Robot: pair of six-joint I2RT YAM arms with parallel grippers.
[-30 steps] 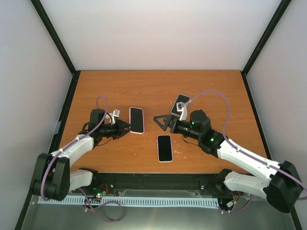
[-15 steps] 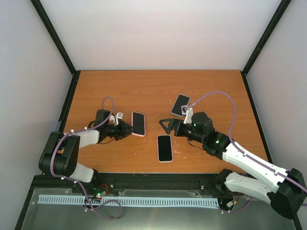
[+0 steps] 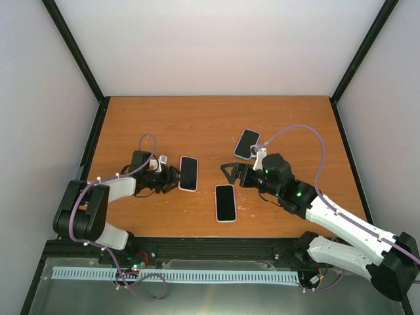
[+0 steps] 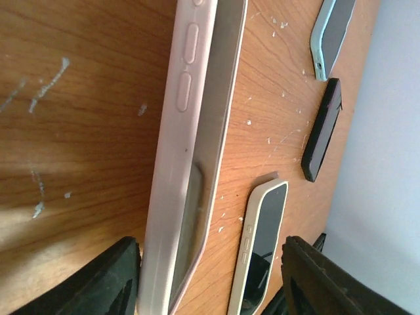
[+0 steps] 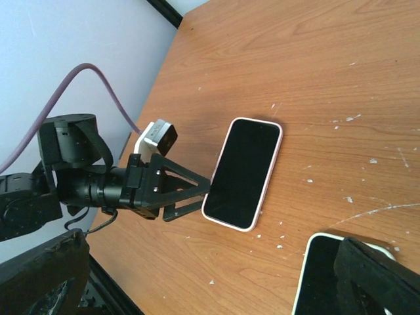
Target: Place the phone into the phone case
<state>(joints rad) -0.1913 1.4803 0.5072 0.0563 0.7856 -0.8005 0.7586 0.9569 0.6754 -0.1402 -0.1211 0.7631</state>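
Top external view gives me three flat handsets on the wooden table [image 3: 197,125], all well apart: one pink case [image 3: 188,173] with a dark face at left, one white-rimmed phone [image 3: 225,203] lying flat near the front middle, and one dark handset [image 3: 247,144] farther back on the right. My left pincer [image 3: 172,178] stands part open at the pink case's left edge, clamping nothing. My right pincer [image 3: 226,172] gapes wide and empty among the three. Whether the pink case already holds a phone I cannot tell
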